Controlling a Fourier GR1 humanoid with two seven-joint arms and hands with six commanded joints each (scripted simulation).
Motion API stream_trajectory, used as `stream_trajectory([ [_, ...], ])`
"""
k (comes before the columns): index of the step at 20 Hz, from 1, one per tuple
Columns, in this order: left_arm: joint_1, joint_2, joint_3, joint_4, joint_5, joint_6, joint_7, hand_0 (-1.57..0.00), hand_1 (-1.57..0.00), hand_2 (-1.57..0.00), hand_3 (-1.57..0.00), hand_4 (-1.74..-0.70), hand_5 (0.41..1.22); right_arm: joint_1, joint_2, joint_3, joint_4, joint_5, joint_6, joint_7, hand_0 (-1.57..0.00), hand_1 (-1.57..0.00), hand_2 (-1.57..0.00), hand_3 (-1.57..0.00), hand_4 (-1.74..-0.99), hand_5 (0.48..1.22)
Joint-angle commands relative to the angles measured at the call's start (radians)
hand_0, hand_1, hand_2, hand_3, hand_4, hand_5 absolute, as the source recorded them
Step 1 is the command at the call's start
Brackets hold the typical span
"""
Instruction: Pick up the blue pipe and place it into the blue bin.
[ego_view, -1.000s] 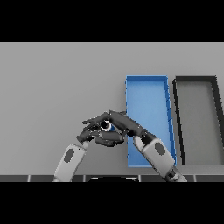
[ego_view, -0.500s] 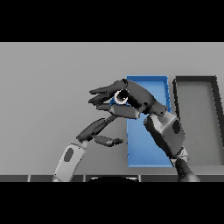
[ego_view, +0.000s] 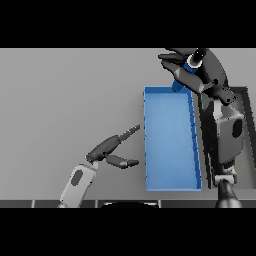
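My right hand (ego_view: 204, 70) is raised high over the far end of the blue bin (ego_view: 170, 180), its fingers curled round the blue pipe (ego_view: 184, 75). The pipe is held tilted, its open end up near the fingers and its lower end pointing down towards the bin. My left hand (ego_view: 109, 147) is open low over the table, just left of the bin, fingers stretched towards the bin's left wall and thumb spread below. The bin is a long rectangular tray with nothing on its floor.
A black bin (ego_view: 248, 125) stands to the right of the blue bin, mostly behind my right forearm (ego_view: 229, 135). Bare grey table (ego_view: 65, 100) spreads to the left and far side.
My right hand has lifted the pipe from beside the left hand and carried it up and to the right, over the bin's far end. The left hand has stayed low, fingers now straightened.
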Motion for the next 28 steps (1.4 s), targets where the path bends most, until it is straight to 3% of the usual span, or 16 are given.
stream_trajectory([
  [1,0.002,0.005,0.002,0.001,-0.003,0.001,0.001,0.00,0.00,0.00,0.00,-0.87,0.413,0.036,-0.009,-0.021,-0.003,-0.010,0.006,0.007,-1.57,-1.57,-1.57,-1.57,-1.741,1.221],
  [6,-0.012,-0.004,0.001,0.008,0.000,-0.001,0.026,0.00,0.00,0.00,0.00,-0.87,0.420,0.244,-0.007,-0.029,-0.052,0.015,-0.018,0.012,-1.57,-1.57,-1.57,-1.57,-1.741,1.221],
  [9,0.022,-0.011,-0.014,0.009,-0.004,0.003,0.005,0.00,0.00,0.00,0.00,-0.88,0.422,0.390,-0.014,-0.005,-0.091,0.025,-0.046,0.012,-1.57,-1.57,-1.57,-1.57,-1.741,1.221],
  [14,0.031,0.002,-0.008,-0.006,0.001,0.002,0.010,0.00,0.00,0.00,0.00,-0.88,0.427,0.603,-0.118,0.113,-0.147,-0.008,-0.216,0.012,-1.57,-1.57,-1.57,-1.57,-1.741,1.221],
  [17,0.036,-0.003,-0.017,-0.014,-0.002,0.002,0.020,0.00,0.00,0.00,0.00,-0.89,0.422,0.661,-0.216,0.247,-0.141,-0.046,-0.392,0.012,-1.57,-1.57,-1.57,-1.52,-1.741,1.221],
  [18,0.042,-0.001,-0.022,-0.020,-0.002,-0.001,0.013,0.00,0.00,0.00,0.00,-0.89,0.420,0.656,-0.248,0.289,-0.130,-0.061,-0.437,0.012,-1.57,-1.57,-1.57,-1.26,-1.741,1.221],
  [19,0.027,-0.007,-0.020,-0.022,0.000,0.001,0.025,0.00,0.00,0.00,0.00,-0.89,0.420,0.661,-0.298,0.337,-0.121,-0.082,-0.480,0.012,-1.57,-1.57,-1.57,-1.13,-1.741,1.221],
  [22,0.033,-0.003,-0.023,-0.020,-0.005,0.000,0.025,0.00,0.00,0.00,0.00,-0.88,0.421,0.652,-0.346,0.420,-0.113,-0.069,-0.577,-0.004,-1.57,-1.55,-1.57,-0.85,-1.741,1.221],
  [23,0.028,0.004,-0.013,-0.018,-0.003,0.002,0.026,0.00,0.00,0.00,0.00,-0.88,0.421,0.640,-0.357,0.438,-0.098,-0.068,-0.593,-0.006,-1.46,-1.34,-1.34,-0.79,-1.678,1.221],
  [25,0.020,0.003,-0.014,-0.014,-0.003,0.000,0.026,0.00,0.00,0.00,0.00,-0.88,0.422,0.613,-0.392,0.492,-0.059,-0.089,-0.616,-0.010,-0.94,-0.85,-0.86,-0.50,-1.503,1.221],
  [27,0.033,0.005,-0.016,-0.026,0.003,-0.003,0.024,0.00,0.00,0.00,0.00,-0.88,0.427,0.598,-0.454,0.580,-0.026,-0.162,-0.611,0.012,-0.60,-0.55,-0.55,-0.32,-1.337,1.221],
  [28,0.035,0.006,-0.016,-0.025,0.002,-0.001,0.022,0.00,0.00,0.00,0.00,-0.88,0.428,0.580,-0.499,0.640,-0.005,-0.210,-0.610,0.012,-0.48,-0.44,-0.44,-0.26,-1.275,1.186],
])
